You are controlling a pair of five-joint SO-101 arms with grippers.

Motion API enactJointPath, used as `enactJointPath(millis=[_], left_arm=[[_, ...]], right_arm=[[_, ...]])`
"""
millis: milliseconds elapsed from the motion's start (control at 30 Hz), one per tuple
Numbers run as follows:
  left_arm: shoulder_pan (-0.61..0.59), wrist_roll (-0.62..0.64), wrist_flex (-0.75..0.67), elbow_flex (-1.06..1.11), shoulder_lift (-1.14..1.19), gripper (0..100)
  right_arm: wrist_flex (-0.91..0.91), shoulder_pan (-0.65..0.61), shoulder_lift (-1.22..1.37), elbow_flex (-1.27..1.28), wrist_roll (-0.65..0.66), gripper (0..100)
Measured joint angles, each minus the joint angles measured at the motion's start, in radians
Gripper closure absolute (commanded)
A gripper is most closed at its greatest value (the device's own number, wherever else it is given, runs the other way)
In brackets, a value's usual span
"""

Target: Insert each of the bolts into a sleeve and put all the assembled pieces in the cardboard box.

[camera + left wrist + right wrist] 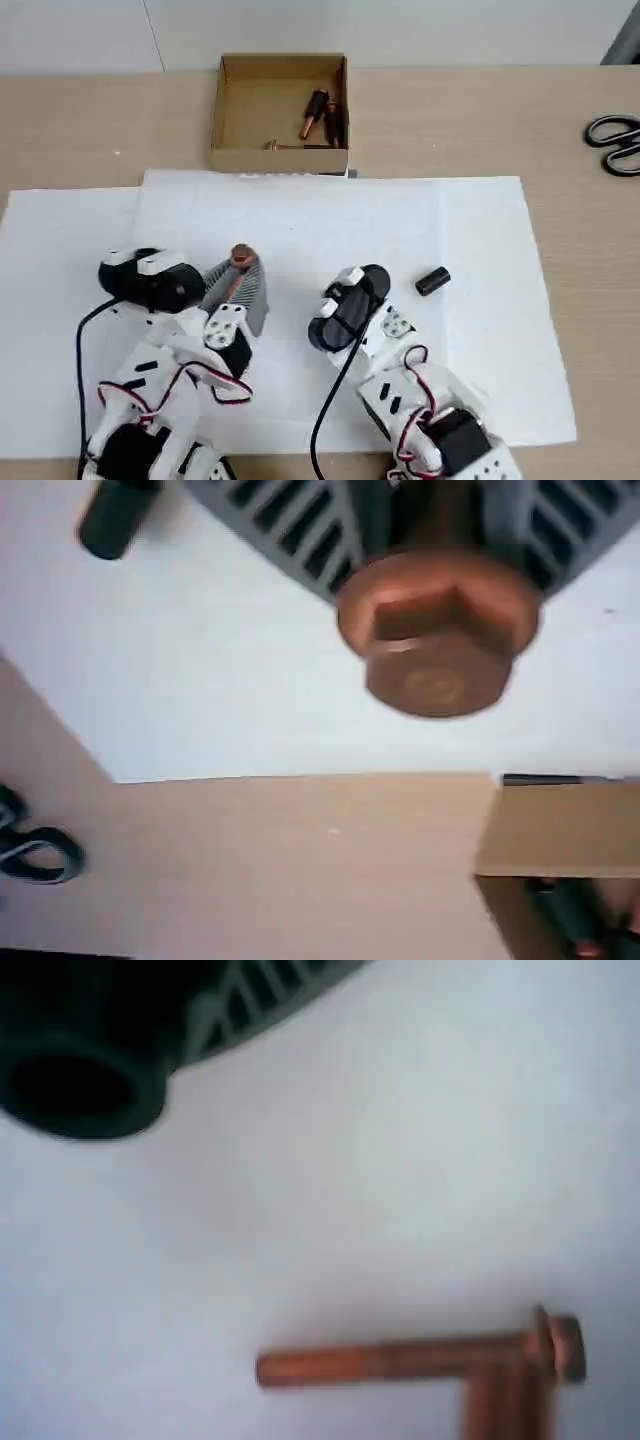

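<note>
Bolt point(437, 645), coppery with hexagonal flanged head, tight in closed ribbed grey left gripper point(437, 585).

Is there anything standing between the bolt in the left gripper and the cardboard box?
Nothing visible. Between the bolt held in the left gripper and the cardboard box lies only flat white paper; the black sleeve lies off to the side.

Copper bolt point(435, 640); black sleeve point(432, 281); brown cardboard box point(228, 110); white paper point(300, 215).
</note>
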Motion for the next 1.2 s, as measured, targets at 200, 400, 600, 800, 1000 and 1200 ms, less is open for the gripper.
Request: enactJointPath(millis=[200,400,600,800,1000,1200], left_arm=[[0.037,0.038,-0.071,0.018,0.0,100],[0.04,0.043,-0.112,0.018,0.0,100],[0.107,0.072,-0.12,0.009,0.002,100],[0.115,0.089,-0.12,0.005,0.002,100],[0.115,0.089,-0.132,0.005,0.002,100],[0.068,0.089,-0.204,0.005,0.002,100]], right_arm=[[-0.169,-0.055,0.0,0.098,0.0,99.5],[-0.259,-0.08,0.0,0.13,0.0,99.5],[-0.269,-0.107,0.0,0.132,0.0,99.5],[-0.269,-0.112,0.0,0.132,0.0,99.5],[-0.269,-0.114,-0.015,0.132,0.0,99.5],[-0.269,-0.117,-0.015,0.132,0.0,99.5]])
